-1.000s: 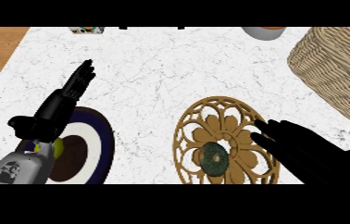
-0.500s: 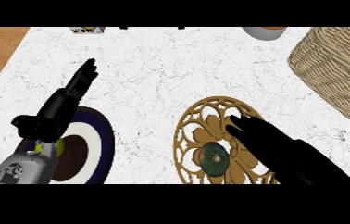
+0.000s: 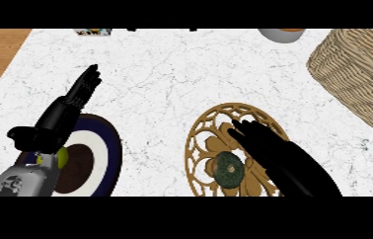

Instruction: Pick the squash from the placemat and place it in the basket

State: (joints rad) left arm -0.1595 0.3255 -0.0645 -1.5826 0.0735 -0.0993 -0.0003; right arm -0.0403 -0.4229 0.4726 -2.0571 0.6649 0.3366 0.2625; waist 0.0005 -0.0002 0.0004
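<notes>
While the dark green squash (image 3: pixel 229 168) lies on the gold openwork placemat (image 3: pixel 211 129), long axis near twelve-to-six, the right hand (image 3: pixel 273 151) hovers beside it, fingers straight. The left hand (image 3: pixel 69 107) rests open above a plate (image 3: pixel 102 149). The basket (image 3: pixel 346 67) sits at two o'clock.

**Even, flat light over the counter**

The white marble counter top (image 3: pixel 182 75) is brightly and evenly lit, without glare or hot spots. Shadows are faint throughout. The black right hand (image 3: pixel 280 156) reads as a near-featureless dark mass, its finger detail lost.
</notes>
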